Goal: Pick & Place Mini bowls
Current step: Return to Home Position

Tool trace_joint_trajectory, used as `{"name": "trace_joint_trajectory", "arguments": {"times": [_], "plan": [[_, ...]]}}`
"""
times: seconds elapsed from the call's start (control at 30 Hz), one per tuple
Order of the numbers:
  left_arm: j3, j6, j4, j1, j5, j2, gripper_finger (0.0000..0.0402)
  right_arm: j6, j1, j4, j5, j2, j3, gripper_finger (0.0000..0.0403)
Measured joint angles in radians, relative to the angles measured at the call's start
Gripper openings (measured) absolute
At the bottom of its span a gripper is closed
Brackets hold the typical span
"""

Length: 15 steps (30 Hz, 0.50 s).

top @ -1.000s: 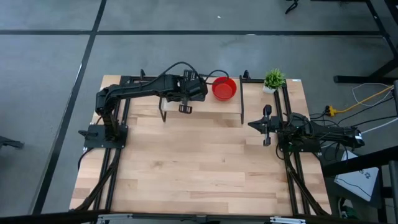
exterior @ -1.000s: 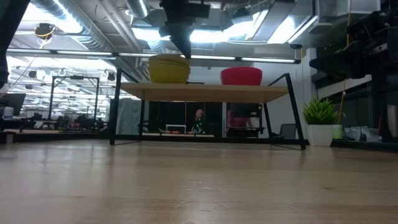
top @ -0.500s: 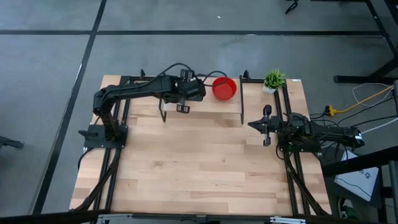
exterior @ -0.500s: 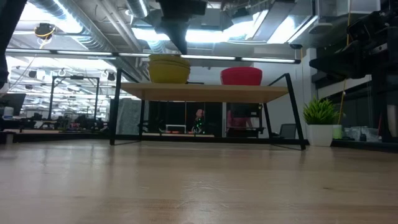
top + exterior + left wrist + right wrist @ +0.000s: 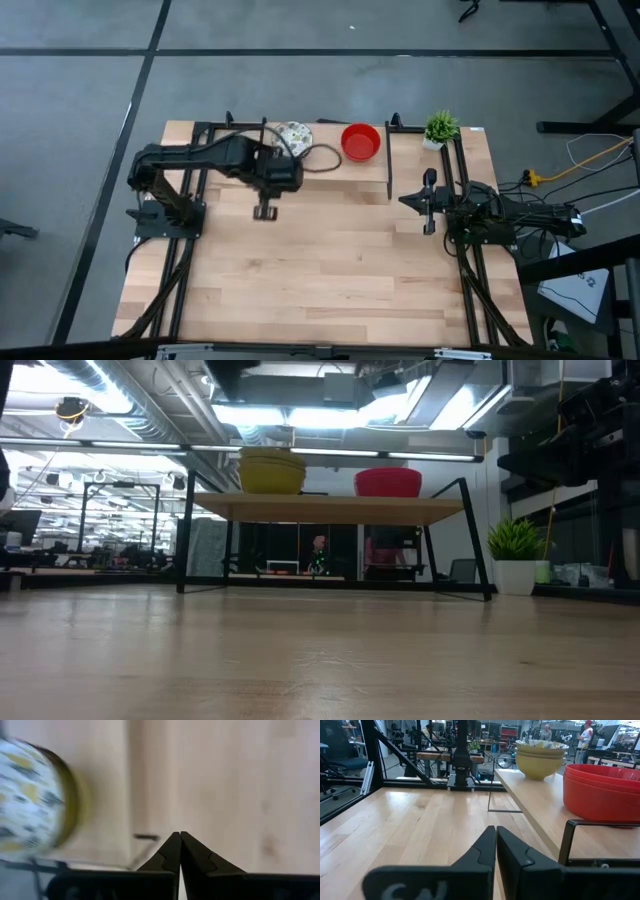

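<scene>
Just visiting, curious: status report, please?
Left gripper shut, empty, above table. Right gripper shut, parked. Patterned bowls, red bowls stacked on shelf. Potted plant well aside.

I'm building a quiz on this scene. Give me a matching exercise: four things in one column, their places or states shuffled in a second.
1 patterned bowl stack
2 red bowl stack
3 potted plant
4 left gripper

A shut, over the bare table in front of the shelf
B on the shelf, at the plant's end
C on the table, beside the shelf
D on the shelf, at the end away from the plant

Pairs: 1-D, 2-B, 3-C, 4-A.
</scene>
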Motion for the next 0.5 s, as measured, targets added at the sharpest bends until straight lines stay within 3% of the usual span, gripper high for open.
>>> {"name": "trace_joint_trajectory", "arguments": {"times": [0.1, 0.2, 0.37, 0.5], "plan": [[-0.008, -0.076, -0.047, -0.055, 0.027, -0.015, 0.0002, 0.000, 0.000, 0.000, 0.000, 0.000, 0.000, 0.0017], [-0.105, -0.124, -0.010, -0.107, 0.022, -0.061, 0.0001, 0.000, 0.000, 0.000, 0.000, 0.000, 0.000, 0.0017], [-0.414, -0.210, 0.180, -0.181, 0.033, -0.208, 0.0003, 0.000, 0.000, 0.000, 0.000, 0.000, 0.000, 0.0017], [-0.718, -0.344, 0.430, -0.250, 0.044, -0.374, 0.0001, 0.000, 0.000, 0.000, 0.000, 0.000, 0.000, 0.0017]]}}
